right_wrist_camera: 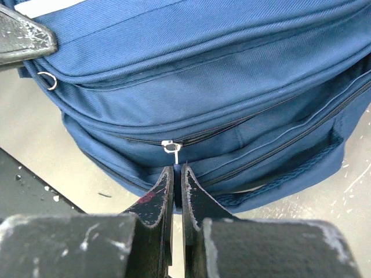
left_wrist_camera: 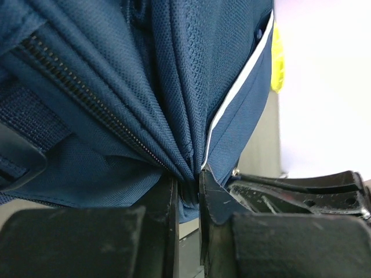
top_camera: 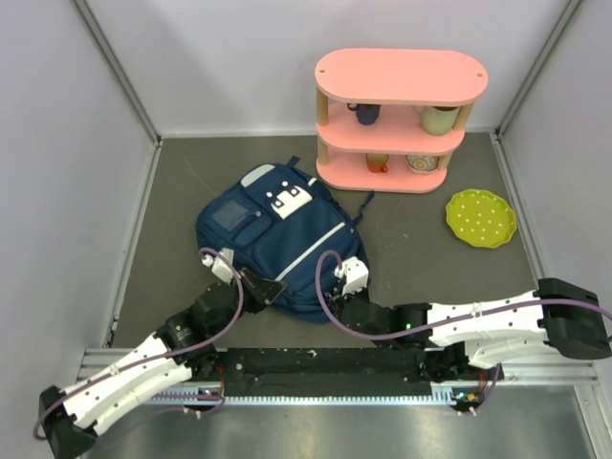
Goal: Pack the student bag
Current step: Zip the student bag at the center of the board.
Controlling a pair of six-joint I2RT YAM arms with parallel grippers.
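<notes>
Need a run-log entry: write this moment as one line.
student bag: front up | left gripper: shut on its fabric | right gripper: shut on zipper pull's tab

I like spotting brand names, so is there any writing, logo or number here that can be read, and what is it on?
No text can be read in any view.
On the backpack, the white patch has dark marks, too small to read.
On its pocket, the blue patch shows nothing legible.
On the pink shelf, the cups show no readable print.
</notes>
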